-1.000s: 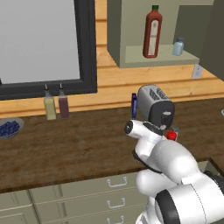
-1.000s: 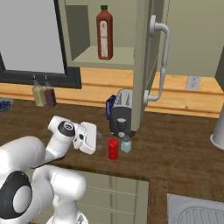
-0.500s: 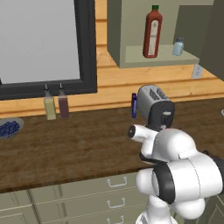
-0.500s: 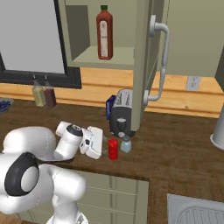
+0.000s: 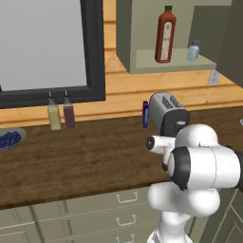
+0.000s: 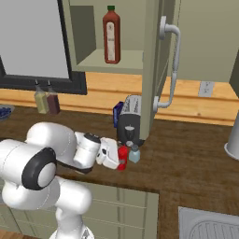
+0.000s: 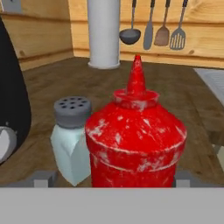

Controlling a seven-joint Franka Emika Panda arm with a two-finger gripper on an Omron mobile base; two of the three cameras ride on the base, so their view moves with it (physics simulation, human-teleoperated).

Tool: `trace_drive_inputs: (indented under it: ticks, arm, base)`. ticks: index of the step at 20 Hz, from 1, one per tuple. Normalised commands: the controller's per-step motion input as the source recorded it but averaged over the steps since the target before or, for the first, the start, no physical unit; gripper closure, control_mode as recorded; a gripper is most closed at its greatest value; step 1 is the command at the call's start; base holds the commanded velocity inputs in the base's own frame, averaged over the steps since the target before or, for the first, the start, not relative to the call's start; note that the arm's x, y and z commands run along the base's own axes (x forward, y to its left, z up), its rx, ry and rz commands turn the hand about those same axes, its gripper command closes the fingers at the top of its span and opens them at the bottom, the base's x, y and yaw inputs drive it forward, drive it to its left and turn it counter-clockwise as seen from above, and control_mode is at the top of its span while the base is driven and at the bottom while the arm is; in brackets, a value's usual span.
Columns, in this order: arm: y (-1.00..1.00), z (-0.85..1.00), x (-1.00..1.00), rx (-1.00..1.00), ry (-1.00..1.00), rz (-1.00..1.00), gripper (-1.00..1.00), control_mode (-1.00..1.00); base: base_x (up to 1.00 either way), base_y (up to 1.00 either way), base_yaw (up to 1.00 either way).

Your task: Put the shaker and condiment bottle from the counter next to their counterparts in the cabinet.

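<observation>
The condiment bottle (image 7: pixel 135 135), small and bright red, stands on the counter (image 6: pixel 186 158) in front of the toaster (image 6: pixel 130 123). The pale shaker (image 7: pixel 72 140) with its grey cap stands right beside it. My gripper (image 7: pixel 113 178) is open, level with the bottle, one fingertip on each side of it and not pressing it. In the right base view the gripper (image 6: pixel 116 158) is against the condiment bottle (image 6: pixel 123 156), the shaker (image 6: pixel 134 153) just beyond. In the open cabinet (image 5: pixel 166 60) stand the counterparts: a tall sauce bottle (image 5: pixel 164 35) and a shaker (image 5: pixel 192 51).
The cabinet door (image 6: pixel 163 70) hangs open above the toaster. A blue packet (image 6: pixel 117 113) stands behind the toaster. Two dispenser bottles (image 5: pixel 60 114) and a bowl of blueberries (image 5: pixel 9 138) are at the left. A grey cylinder (image 7: pixel 103 33) and a sink (image 6: pixel 210 228) lie to the right.
The arm has swung to the right, bringing the hand from short of the red bottle right up to it. The bottle has shifted slightly; the shaker has not moved.
</observation>
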Motion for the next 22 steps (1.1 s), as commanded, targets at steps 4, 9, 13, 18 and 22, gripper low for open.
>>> trace_drive_inputs:
  ticks: [4,9,13,18,22]
  arm:
    - [-0.01,-0.25,0.03,-0.06,-0.03,0.00,1.00,-1.00]
    - [0.02,0.16,-0.57,0.00,-0.07,0.07,1.00,-1.00]
    - [0.06,0.87,-0.46,-0.10,-0.04,0.23,1.00,-1.00]
    - [0.00,0.99,-0.04,-0.07,0.00,0.35,1.00,-1.00]
    - [0.01,0.99,-0.05,-0.03,0.00,0.35,1.00,-1.00]
  base:
    - [0.00,0.00,0.00]
    - [0.00,0.00,0.00]
    - [0.00,0.00,0.00]
    - [0.00,0.00,0.00]
    - [0.00,0.00,0.00]
